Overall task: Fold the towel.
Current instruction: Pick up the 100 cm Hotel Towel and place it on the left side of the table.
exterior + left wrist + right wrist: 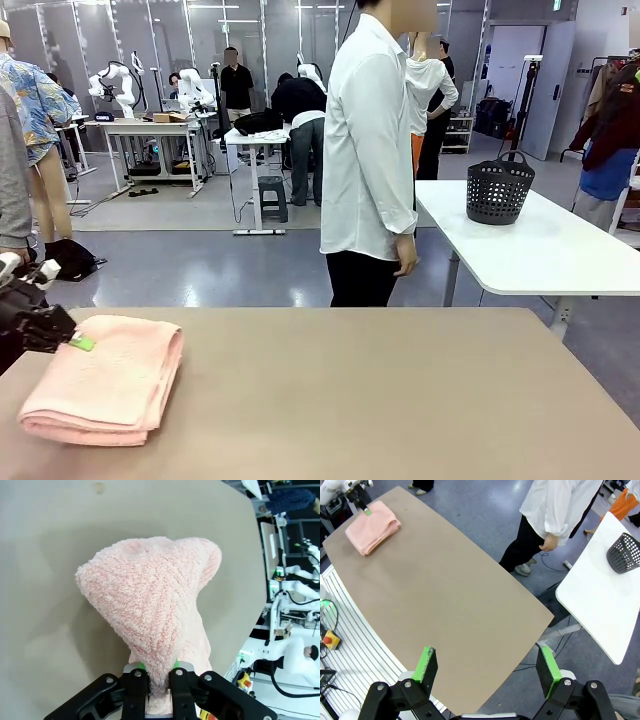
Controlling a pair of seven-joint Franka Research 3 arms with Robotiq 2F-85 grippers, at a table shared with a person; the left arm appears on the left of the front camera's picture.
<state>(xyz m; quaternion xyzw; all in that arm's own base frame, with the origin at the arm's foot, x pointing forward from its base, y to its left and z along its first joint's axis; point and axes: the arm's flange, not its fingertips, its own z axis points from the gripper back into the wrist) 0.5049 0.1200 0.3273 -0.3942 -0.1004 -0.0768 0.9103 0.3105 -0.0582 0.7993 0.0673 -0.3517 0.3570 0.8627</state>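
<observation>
Your left tool (78,343) is pinched nearly closed on an edge of the towel (108,378); in the left wrist view you can see the two green-padded fingers (176,666) squeezing a bunched bit of the pink terry cloth (150,600), which rises from the grip in a rounded hump over the desk (45,555). In the front view the towel lies folded in a thick stack at the near left corner of the desk (380,390), with the tool at its left edge. Your right tool (487,665) hangs high above the desk with its jaws spread wide and nothing between them. From there you see the towel (372,526) at the far corner of the desk. A person (370,150) in a white shirt stands at the far side, arms down.
</observation>
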